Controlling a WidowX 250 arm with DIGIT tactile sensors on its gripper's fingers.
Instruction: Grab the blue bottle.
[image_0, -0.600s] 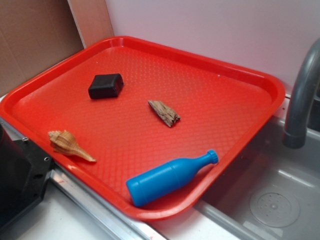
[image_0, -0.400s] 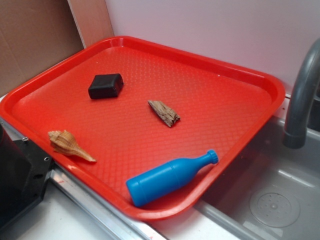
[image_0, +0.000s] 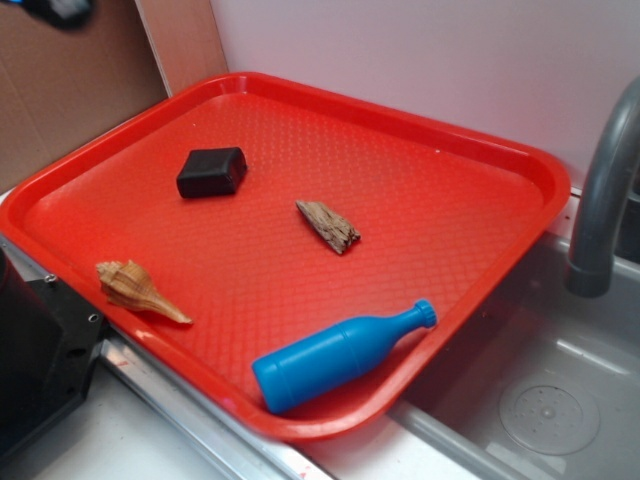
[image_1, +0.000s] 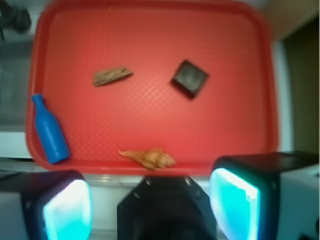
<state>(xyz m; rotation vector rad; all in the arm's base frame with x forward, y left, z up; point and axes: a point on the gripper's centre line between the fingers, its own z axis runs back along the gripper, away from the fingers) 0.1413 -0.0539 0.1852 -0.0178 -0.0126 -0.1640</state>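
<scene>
**Jaws held wide apart above the tray, nothing gripped**

In the wrist view the gripper is seen at the bottom of the frame, its 2 fingers glowing cyan at lower left and lower right. The jaws are spread wide, and nothing is held or touched by them; they sit over the near rim of the red tray, well apart from every object on it.

The blue bottle is found at the left edge of the wrist frame, lying on its side just inside the tray's left rim, its cap toward the top of the picture. In the exterior view the same bottle lies at the lower centre of the frame, close against the tray's near rim, cap pointing to the right.

3 other things are seen on the tray: a seashell at the left, a piece of wood near the middle, and a black block toward the upper left. All 4 lie apart from one another. A grey faucet and a sink are seen at the right of the exterior frame.
</scene>
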